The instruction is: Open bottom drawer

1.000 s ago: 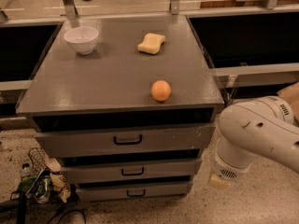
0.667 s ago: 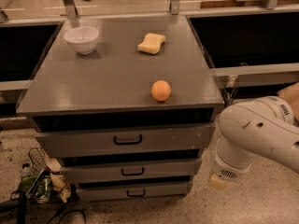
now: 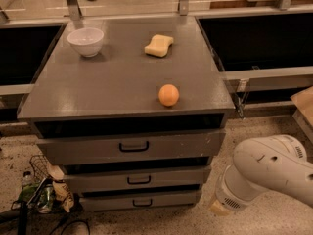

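Nearest, at lower right, the white arm (image 3: 274,173) ends in the tool (image 3: 219,208), low over the floor. The tool is shut; whether it is holding anything cannot be told. The bottom drawer (image 3: 166,199), lowest of 3, lies left of the tool, near but apart, closed, its black loop handle (image 3: 142,202) facing out. Only speckled floor lies between them. Floor clutter (image 3: 44,192) sits by the cabinet's left foot. Farther back, the table (image 3: 98,87) carries 1 orange (image 3: 168,95), 1 sponge (image 3: 159,45) and 1 white bowl (image 3: 85,41).
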Robot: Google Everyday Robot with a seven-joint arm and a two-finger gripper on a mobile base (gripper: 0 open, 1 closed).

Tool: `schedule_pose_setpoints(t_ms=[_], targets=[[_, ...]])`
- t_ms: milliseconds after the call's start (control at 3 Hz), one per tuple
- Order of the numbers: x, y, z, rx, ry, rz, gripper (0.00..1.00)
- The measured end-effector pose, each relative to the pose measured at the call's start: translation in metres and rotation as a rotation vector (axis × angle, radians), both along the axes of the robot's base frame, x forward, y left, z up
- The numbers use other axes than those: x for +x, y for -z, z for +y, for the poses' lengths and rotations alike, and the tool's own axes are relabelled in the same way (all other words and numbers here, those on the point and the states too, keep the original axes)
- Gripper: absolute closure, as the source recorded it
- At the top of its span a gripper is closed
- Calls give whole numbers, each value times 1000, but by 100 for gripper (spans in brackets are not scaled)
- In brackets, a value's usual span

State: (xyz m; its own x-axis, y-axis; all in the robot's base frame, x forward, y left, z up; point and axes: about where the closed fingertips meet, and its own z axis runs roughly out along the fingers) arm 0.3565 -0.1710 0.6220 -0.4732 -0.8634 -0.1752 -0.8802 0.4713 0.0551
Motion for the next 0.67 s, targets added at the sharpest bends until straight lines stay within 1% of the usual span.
schedule_pose_setpoints(t_ms=[333, 667], targets=[[4, 25, 23, 95, 2, -20, 100], [12, 49, 47, 206, -24, -16, 100]])
